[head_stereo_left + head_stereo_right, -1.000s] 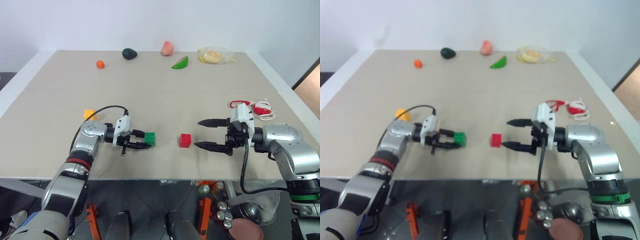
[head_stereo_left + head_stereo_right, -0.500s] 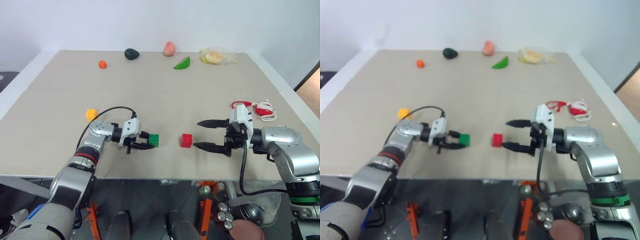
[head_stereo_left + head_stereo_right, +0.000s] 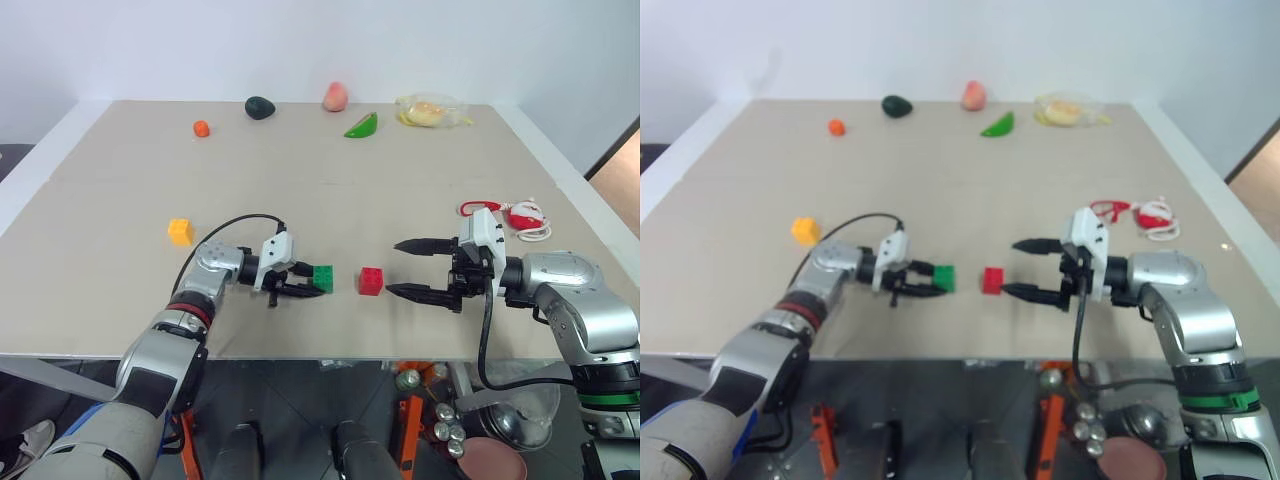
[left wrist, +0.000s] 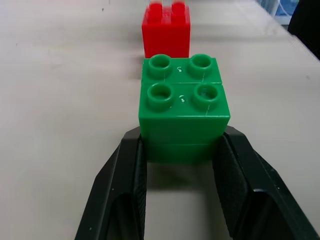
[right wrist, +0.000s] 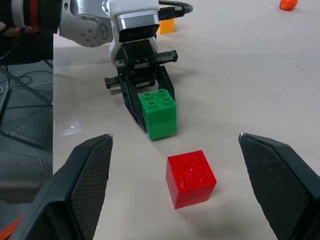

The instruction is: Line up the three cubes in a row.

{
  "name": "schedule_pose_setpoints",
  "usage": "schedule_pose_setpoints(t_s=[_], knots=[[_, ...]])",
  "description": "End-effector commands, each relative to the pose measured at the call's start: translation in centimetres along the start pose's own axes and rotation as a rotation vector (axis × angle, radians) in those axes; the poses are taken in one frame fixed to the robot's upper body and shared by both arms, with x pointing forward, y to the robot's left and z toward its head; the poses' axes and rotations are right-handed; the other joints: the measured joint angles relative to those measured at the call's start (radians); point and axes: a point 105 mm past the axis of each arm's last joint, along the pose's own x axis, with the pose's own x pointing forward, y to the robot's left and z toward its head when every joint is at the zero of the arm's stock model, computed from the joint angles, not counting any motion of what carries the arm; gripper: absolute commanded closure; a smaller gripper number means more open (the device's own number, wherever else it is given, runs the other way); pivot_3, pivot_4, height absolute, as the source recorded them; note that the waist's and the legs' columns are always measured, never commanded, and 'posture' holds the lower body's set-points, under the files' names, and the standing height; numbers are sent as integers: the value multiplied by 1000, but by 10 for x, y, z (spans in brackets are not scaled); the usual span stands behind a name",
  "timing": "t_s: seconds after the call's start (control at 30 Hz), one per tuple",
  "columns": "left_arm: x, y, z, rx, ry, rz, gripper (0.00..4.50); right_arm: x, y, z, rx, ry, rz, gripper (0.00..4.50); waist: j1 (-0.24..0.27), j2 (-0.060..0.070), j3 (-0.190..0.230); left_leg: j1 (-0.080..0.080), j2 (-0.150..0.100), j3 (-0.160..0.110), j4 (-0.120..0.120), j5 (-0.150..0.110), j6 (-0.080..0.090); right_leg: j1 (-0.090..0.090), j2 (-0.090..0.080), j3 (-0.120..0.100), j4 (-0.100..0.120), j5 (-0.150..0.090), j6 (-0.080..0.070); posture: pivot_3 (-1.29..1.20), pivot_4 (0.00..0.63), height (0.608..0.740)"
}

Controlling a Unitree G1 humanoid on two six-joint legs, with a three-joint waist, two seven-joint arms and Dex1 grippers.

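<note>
The left gripper (image 3: 312, 284) is clamped on the green cube (image 3: 323, 278), low at the table (image 3: 300, 180) near the front edge. The red cube (image 3: 371, 281) sits just at its 3 o'clock, apart by a small gap. The yellow cube (image 3: 180, 231) lies well off at 10 o'clock from the green. The right gripper (image 3: 405, 268) hangs with its fingers spread wide, empty, at 3 o'clock of the red.

I'd say the step is setting green beside red. To do it well: keep the green square to the red's face, bring it close without knocking red, let it rest flat, then release and pull straight back. Yellow comes next.
</note>
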Motion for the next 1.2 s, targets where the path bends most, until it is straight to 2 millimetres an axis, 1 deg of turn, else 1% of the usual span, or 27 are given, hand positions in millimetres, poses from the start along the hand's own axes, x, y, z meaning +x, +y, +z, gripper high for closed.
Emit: schedule_pose_setpoints(t_s=[0.03,0.27,0.47,0.73,0.93,1.0,1.07,1.2], knots=[[-4,10,6,35,17,37,3215,-2,1,13,-42,-35,1,321,0,0,0,0,0,0,0,0,0,0,0,0,0,0,0,0,150,740],[-8,13,1,45,62,65,3215,-2,1,13,-40,-35,-3,321,1,0,0,0,0,0,1,0,0,0,0,0,0,0,0,0,150,740],[-11,11,-2,42,75,52,3215,-2,1,13,-39,-33,-6,321,0,0,0,1,0,0,1,0,0,0,0,0,1,1,0,0,150,740],[-13,7,1,10,39,11,3215,-2,0,13,-38,-33,-6,321,0,0,0,1,0,0,1,0,0,0,0,0,1,0,0,0,150,740],[-13,6,-6,-3,72,22,3215,-2,0,13,-40,-32,-5,321,0,0,0,0,0,0,1,0,0,0,0,0,1,0,0,0,150,740],[-12,7,-8,-26,77,29,2165,-2,0,13,-40,-31,-5,321,0,0,0,0,0,0,1,0,0,0,0,0,1,0,0,0,150,740],[-12,8,-8,-34,72,41,1545,-2,0,13,-40,-30,-5,321,0,0,0,0,0,0,1,0,0,0,0,0,1,0,0,0,150,740],[-12,9,-9,12,92,58,137,-3,1,13,-39,-30,-4,321,0,0,0,0,0,0,1,0,0,0,0,0,1,0,0,0,150,740]])
